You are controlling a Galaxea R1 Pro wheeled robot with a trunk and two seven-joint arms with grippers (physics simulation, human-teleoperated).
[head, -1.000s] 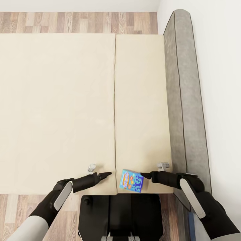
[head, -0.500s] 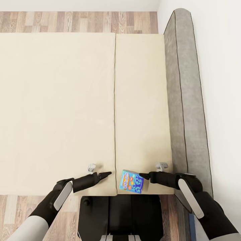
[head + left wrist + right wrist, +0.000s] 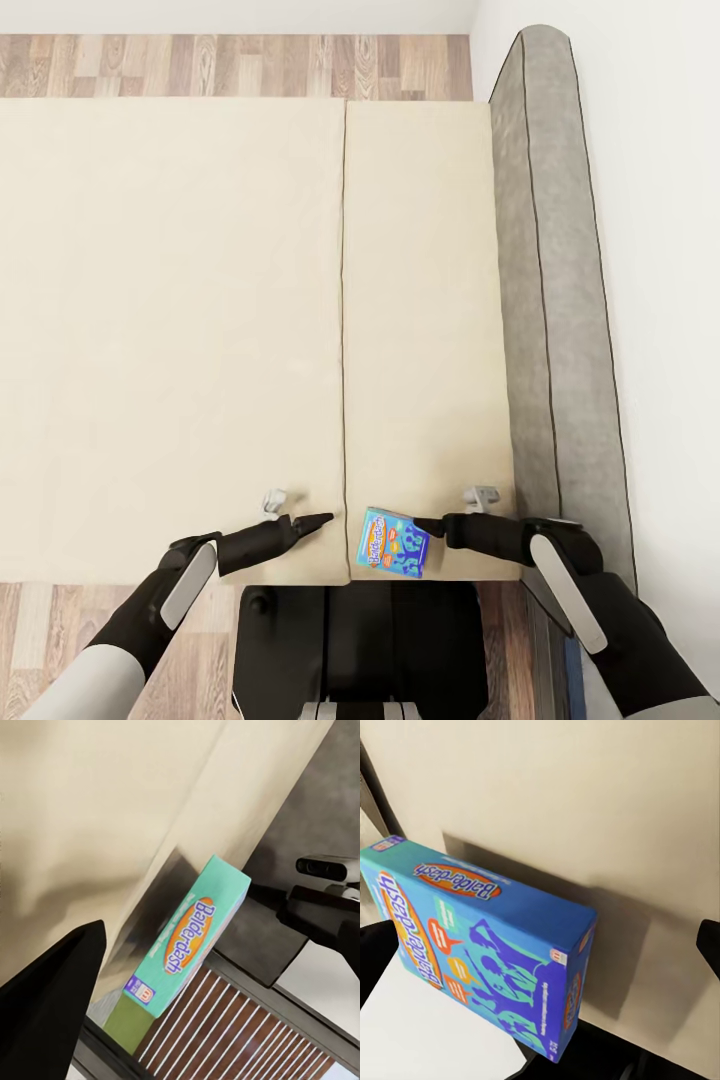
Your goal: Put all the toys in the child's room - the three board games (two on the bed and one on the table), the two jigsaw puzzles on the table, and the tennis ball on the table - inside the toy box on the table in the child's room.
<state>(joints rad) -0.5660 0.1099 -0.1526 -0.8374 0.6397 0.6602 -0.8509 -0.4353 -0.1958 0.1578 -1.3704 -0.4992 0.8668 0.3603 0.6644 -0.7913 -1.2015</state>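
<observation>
Your target is the blue board game (image 3: 395, 541), a thin rectangular box lying lid-up on the beige mattress of the bed (image 3: 200, 300), right at the near edge and just beside the seam that splits the mattress into two panels. The right wrist view shows its printed lid (image 3: 465, 952) with big blue figures and an orange title badge; the left wrist view shows its teal side panel (image 3: 191, 937) hanging slightly past the mattress edge. It looks like stiff cardboard with a glossy, smooth print, so judge it light and rigid but slippery: it should not crush easily, yet it may slide or pivot if you pinch it off-centre. The mattress is matte and soft-looking and the box lies flat on it, so a top-down grab has little to bite on. The thin edges are the place to take hold, and the overhanging near edge probably gives the cleanest access above and below. Your right tool (image 3: 432, 523) lies low over the mattress with its dark tip at the box's right-hand corner, touching or nearly so; it grips nothing, and you cannot tell from these views how far its fingers are parted. Your left tool (image 3: 318, 520) points toward the box from the other side of the seam, near but apart from it, its fingers drawn to a point and empty. The grey upholstered headboard (image 3: 555, 300) runs along the right, against the white wall.
</observation>
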